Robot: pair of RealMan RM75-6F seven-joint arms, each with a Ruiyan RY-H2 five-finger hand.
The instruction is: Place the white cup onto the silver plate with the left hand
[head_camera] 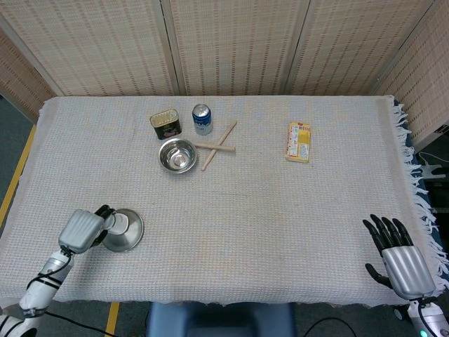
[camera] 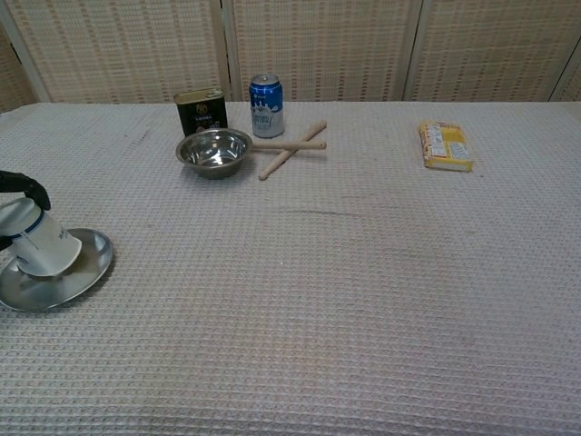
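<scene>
The white cup (head_camera: 118, 222) (camera: 42, 244), with a dark band near its base, is tilted on the silver plate (head_camera: 129, 238) (camera: 64, 281) at the table's near left. My left hand (head_camera: 83, 230) grips the cup from the left; in the chest view only its dark fingers (camera: 24, 186) show, curled over the cup's top. The cup's open mouth points right and down onto the plate. My right hand (head_camera: 398, 257) is held above the near right corner, fingers spread, holding nothing.
At the back left stand a steel bowl (head_camera: 177, 155) (camera: 214, 151), a dark tin (head_camera: 165, 125) (camera: 201, 111) and a blue can (head_camera: 202, 119) (camera: 266, 105). Two crossed wooden sticks (head_camera: 219, 146) (camera: 290, 148) lie beside them. A yellow box (head_camera: 299, 142) (camera: 445, 145) lies back right.
</scene>
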